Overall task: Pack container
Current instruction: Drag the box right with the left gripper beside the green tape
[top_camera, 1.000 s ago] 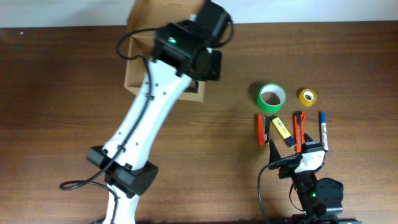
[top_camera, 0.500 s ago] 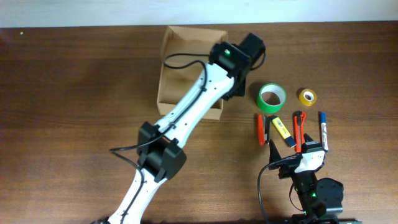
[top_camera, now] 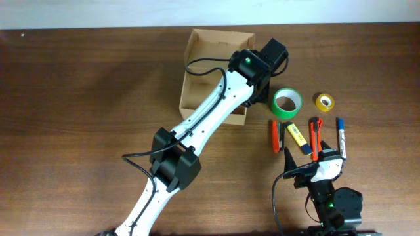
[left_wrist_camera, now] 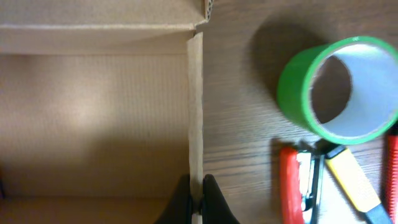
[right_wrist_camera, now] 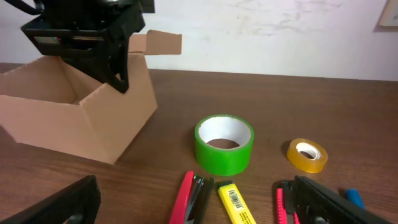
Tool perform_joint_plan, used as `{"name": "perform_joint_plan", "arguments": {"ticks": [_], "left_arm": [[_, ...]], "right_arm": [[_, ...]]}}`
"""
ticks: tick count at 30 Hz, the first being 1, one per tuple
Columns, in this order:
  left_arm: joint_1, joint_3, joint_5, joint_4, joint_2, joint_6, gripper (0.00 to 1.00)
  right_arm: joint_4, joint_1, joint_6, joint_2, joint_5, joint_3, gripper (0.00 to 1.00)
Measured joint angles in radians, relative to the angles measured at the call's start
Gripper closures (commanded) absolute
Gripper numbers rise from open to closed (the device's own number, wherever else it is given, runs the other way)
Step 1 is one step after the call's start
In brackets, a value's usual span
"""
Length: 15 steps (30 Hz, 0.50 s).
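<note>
Overhead looks down; wrist views share container (right_wrist_camera: pixel 112 124) and green tape (right_wrist_camera: pixel 224 160).

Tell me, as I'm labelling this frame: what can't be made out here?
- Left wrist: the left fingers, pinching the container wall, are cut off by the bottom edge.
- Overhead: the left arm covers those fingers and much of the container's inside.
- Right wrist: the blue pen is mostly behind a right finger; the red cutter runs off the bottom edge.

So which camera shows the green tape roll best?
The right wrist view: the green round tape roll appears whole and near, side and top. Left wrist shows it larger but cut off; overhead shows it small, from above.
</note>
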Motion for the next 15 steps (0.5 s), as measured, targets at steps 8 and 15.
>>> {"name": "perform_joint_plan", "arguments": {"ticks": [8,15], "left_arm": [[-0.049,0.000,0.026,0.037,0.002,-0.011,0.98],[-0.081,0.000,0.030,0.037,0.032,-0.014,0.98]], "right_arm": [[0.000,0.000,0.000,0.000,0.000,0.000,0.01],[0.000,0.000,0.000,0.000,0.000,0.000,0.01]]}}
